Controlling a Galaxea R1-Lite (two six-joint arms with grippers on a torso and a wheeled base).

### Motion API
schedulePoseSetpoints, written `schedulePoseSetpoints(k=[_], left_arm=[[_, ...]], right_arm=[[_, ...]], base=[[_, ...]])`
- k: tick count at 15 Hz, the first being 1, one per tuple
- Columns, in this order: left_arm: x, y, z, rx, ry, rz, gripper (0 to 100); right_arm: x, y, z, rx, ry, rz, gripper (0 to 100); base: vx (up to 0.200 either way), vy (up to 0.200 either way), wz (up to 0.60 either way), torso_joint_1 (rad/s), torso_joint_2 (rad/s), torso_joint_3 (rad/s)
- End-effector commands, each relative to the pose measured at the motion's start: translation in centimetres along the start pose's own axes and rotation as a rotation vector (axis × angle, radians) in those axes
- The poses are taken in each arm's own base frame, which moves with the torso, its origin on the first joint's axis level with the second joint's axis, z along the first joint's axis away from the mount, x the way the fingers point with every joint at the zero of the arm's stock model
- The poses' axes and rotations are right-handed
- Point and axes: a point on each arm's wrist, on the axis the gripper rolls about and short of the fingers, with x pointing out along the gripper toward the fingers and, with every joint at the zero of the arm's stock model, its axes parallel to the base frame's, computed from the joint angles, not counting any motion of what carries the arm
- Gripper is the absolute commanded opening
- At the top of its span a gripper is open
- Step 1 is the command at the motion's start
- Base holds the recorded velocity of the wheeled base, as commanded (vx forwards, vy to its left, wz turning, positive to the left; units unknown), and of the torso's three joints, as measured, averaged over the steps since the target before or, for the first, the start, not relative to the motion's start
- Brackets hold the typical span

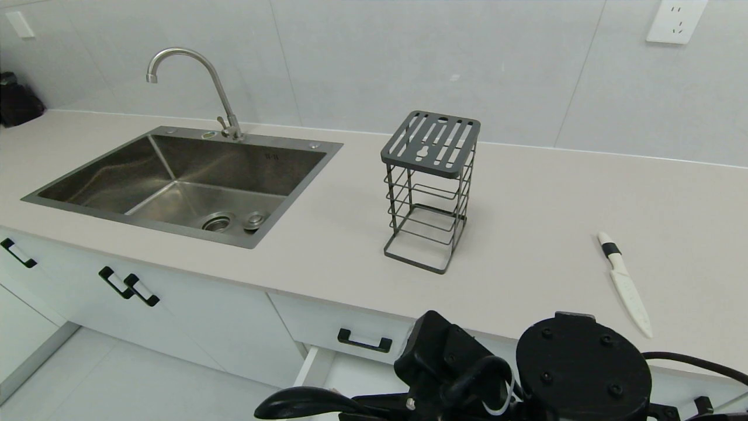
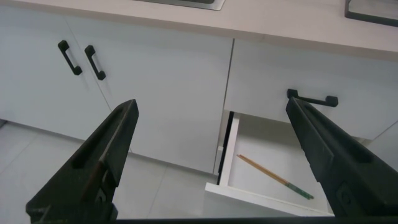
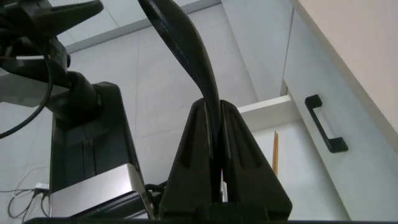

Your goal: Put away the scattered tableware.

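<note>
White knife (image 1: 625, 286) with black band, dark grey rack (image 1: 430, 140), black utensil (image 3: 181, 45)

Grey tiled wall (image 1: 409, 58) behind a pale countertop (image 1: 555, 193), white cabinets (image 1: 204, 321) below, pale floor (image 1: 87, 374).

Left gripper (image 2: 211, 106): from my console, two long matte-black fingers (image 2: 106, 162), flat-faced and tapering to blunt tips.
Right gripper (image 3: 213, 115): black as well, with broad, wedge-shaped fingers (image 3: 193, 162).
Wrist cap (image 1: 584, 365): a round black disc; I count four small screws (image 1: 608, 339).
Cable (image 1: 695, 359): one black lead curving off beside the disc.
Tie (image 1: 507, 400): a thin white loop by the black wrist housing (image 1: 444, 354).
</note>
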Motion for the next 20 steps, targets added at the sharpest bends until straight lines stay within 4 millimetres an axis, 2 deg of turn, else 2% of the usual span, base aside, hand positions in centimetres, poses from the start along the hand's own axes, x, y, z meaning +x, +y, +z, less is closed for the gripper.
schedulePoseSetpoints(k=[1,7,12,16,20], left_arm=[[0.0,0.0,0.0,-0.001,0.0,0.001,100],[0.0,0.0,0.0,-0.001,0.0,0.001,100],[0.0,0.0,0.0,-0.001,0.0,0.001,100],[0.0,0.0,0.0,-0.001,0.0,0.001,100],[0.0,0.0,0.0,-0.001,0.0,0.001,100]], right_arm=[[0.2,0.2,-0.1,-0.002,0.004,0.006,0],[0.0,0.1,-0.6,0.0,0.023,-0.007,0],[0.3,0.0,-0.5,0.0,0.021,-0.022,0],[0.6,-1.0,0.1,-0.022,0.005,-0.054,0],[0.7,-1.2,-0.1,-0.06,0.012,-0.06,0]], base=[[0.0,0.0,0.0,0.0,0.0,0.0],[0.0,0.0,0.0,-0.012,0.02,0.013],[0.0,0.0,0.0,-0.17,0.33,0.161],[0.0,0.0,0.0,-0.129,0.27,0.127],[0.0,0.0,0.0,-0.032,0.07,0.035]])
